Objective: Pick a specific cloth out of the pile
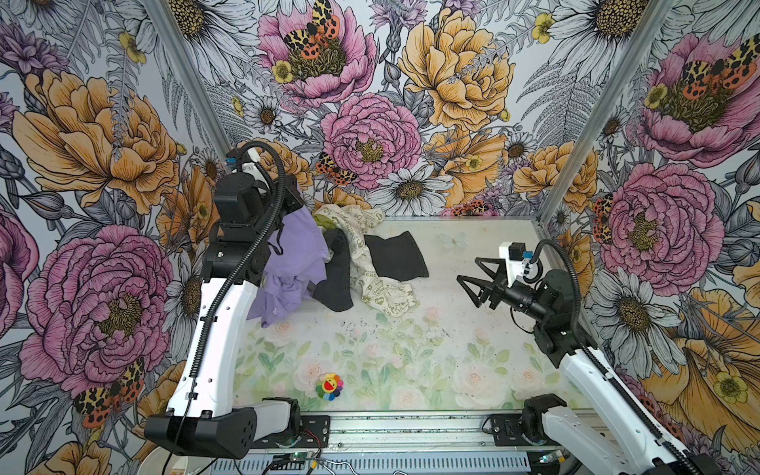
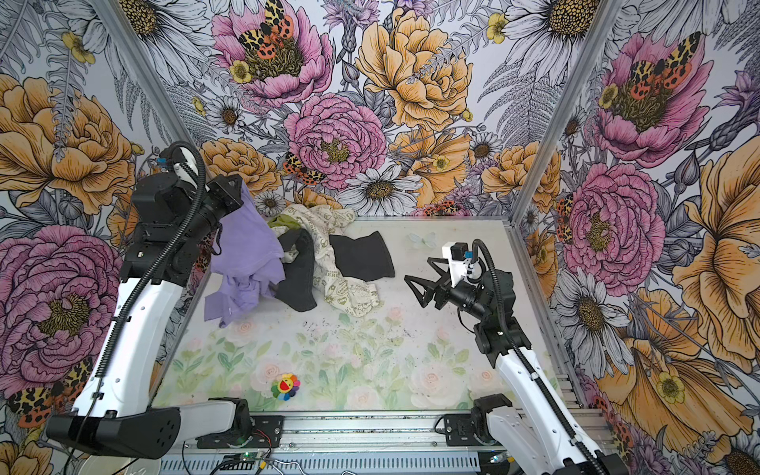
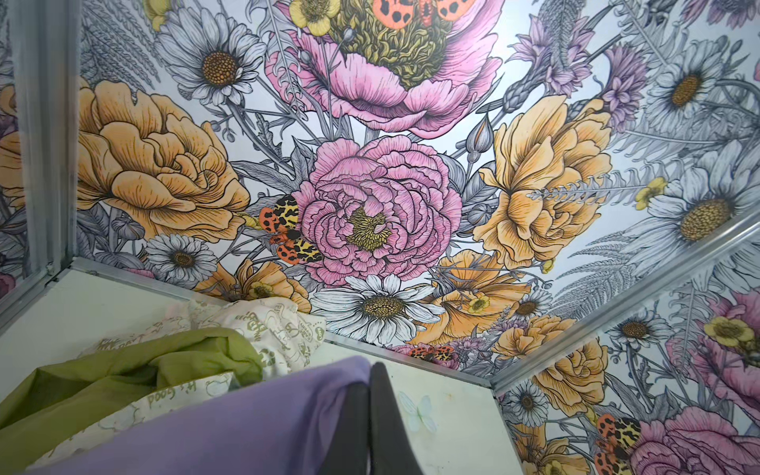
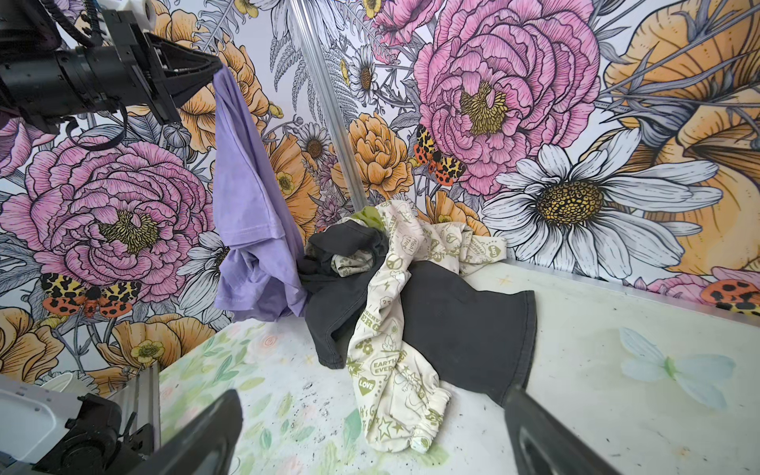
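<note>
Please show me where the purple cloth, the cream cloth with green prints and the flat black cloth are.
purple cloth (image 4: 246, 185): right wrist view, on its hanging middle part.
cream cloth with green prints (image 4: 390, 370): right wrist view, on its long printed strip.
flat black cloth (image 1: 397, 255): in a top view, on its middle.

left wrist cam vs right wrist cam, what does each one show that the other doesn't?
Left wrist only: the olive-green cloth in broad folds; the right wrist view catches just a sliver. Right wrist only: the dark grey cloth, the black cloth, the open right hand, and the full hanging length of the lavender cloth. Both: the lavender cloth pinched in the shut left hand, and the cream printed cloth.
</note>
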Available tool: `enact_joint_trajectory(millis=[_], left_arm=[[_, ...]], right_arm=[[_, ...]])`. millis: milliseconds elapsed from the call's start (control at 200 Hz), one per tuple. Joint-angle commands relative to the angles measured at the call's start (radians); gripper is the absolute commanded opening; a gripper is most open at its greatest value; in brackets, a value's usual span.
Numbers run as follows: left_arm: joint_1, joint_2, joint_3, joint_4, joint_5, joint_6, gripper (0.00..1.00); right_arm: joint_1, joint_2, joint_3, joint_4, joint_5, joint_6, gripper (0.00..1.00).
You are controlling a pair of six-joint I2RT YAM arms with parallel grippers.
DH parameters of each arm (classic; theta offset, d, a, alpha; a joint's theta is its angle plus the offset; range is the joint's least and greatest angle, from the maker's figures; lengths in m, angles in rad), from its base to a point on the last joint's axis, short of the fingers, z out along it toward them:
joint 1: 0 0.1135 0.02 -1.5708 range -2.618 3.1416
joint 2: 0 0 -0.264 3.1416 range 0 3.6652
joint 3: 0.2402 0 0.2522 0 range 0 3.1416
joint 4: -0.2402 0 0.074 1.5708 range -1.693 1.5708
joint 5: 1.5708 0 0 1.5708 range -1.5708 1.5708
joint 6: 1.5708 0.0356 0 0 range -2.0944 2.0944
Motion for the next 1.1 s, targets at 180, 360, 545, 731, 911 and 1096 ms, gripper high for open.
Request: enact_joint_trajectory(millis=[180, 360, 545, 731, 911, 1096], left_arm=[[-0.118, 0.065, -0.012, 0.02, -0.028, 0.053, 0.0], [-0.237, 0.149, -0.065, 0.019, -0.027, 0.069, 0.08], [-0.353, 0.206, -0.142, 0.005, -0.076, 0.151, 0.51], [-0.324, 0.096, -0.236, -0.019, -0.187, 0.172, 0.85], [-0.22, -0.075, -0.407, -0.018, -0.259, 0.106, 0.88], [-0.112, -0.21, -0.612, -0.017, -0.281, -0.041, 0.88]], right_arm=[[0.01, 0.015, 0.011, 0.008, 0.02, -0.013, 0.99], [0.013, 0.029, 0.017, 0.01, 0.026, -0.008, 0.99], [0.016, 0.035, 0.022, 0.002, 0.032, -0.012, 0.99], [0.02, 0.033, 0.02, -0.013, 0.042, -0.026, 0.99], [0.021, 0.044, 0.023, -0.014, 0.043, -0.032, 0.99], [0.02, 0.042, 0.036, -0.035, 0.046, -0.051, 1.0]])
